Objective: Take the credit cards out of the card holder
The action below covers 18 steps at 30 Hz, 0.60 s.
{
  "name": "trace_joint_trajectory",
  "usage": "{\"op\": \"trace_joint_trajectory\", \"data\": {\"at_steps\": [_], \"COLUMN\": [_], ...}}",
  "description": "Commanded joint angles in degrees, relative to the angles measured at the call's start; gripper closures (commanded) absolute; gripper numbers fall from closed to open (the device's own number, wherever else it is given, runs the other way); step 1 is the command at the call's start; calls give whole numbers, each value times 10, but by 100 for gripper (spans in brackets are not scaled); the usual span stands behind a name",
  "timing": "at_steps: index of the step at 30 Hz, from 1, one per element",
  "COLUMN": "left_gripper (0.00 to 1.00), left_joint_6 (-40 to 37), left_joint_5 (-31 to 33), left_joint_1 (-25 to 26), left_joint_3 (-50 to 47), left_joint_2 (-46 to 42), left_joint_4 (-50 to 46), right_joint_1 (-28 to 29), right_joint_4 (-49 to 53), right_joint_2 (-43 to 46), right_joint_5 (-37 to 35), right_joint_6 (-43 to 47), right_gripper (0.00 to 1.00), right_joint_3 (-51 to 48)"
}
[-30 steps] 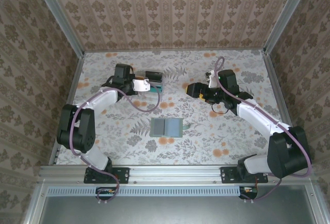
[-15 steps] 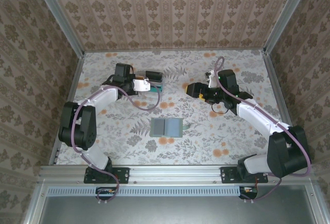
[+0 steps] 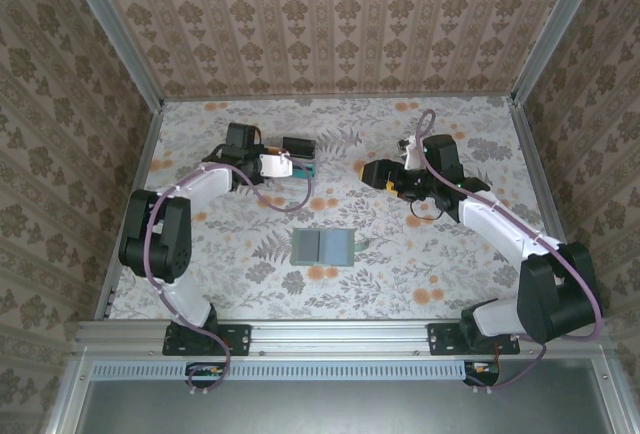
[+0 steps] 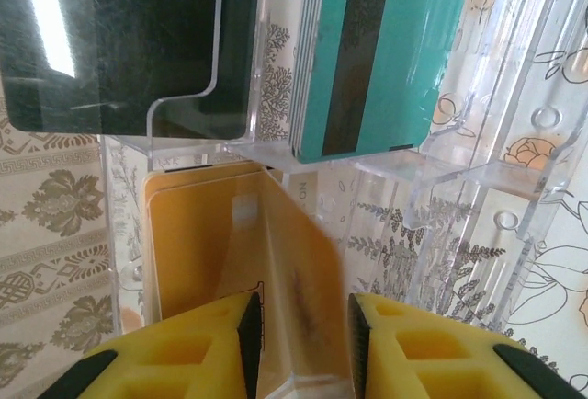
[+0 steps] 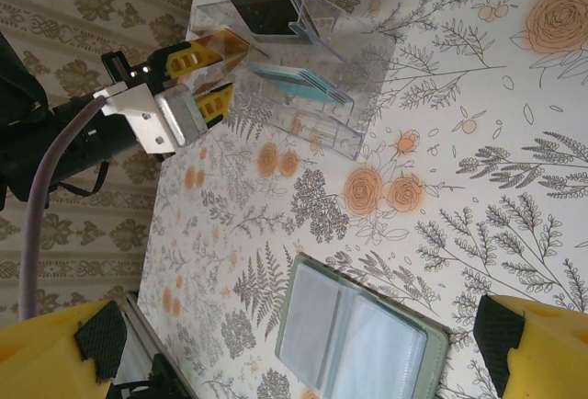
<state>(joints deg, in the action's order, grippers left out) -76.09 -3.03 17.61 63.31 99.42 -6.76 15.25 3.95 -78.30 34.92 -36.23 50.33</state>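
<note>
Yellow credit card [image 4: 276,261] sat between the slightly parted fingers of our left gripper [image 4: 301,325].
Our right gripper [image 3: 366,172] gaped wide; the card holder [image 5: 358,344] lay open ahead of it.

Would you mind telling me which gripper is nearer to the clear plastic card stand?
Left. The left gripper is right at the stand, straddling a yellow card; the right gripper sits off to its right, well apart.
</note>
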Motion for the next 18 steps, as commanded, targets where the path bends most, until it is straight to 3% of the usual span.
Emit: {"op": "trace_joint_trajectory", "data": {"at_steps": [1,12,14,18], "left_gripper": [67,76,92,100], "left_joint_6": [3,-4,-9,-16], "left_joint_5": [4,27,25,24], "left_joint_1": [-7,-10,-10,-3], "left_joint_3": [18,31,35,35], "left_joint_2": [7,4,3,1], "left_joint_4": [11,41,32,16], "right_joint_1": [-4,-5,-5,-6], "right_joint_4": [-14,-23,-24,-26], "right_joint_2": [-10,-30,-31,-33], "right_joint_5": [13,21,21,22], "right_joint_6": [-9,-14,-15,-17], "right_gripper": [0,0,0,0], "right_joint_3": [17,22,22,22]}}
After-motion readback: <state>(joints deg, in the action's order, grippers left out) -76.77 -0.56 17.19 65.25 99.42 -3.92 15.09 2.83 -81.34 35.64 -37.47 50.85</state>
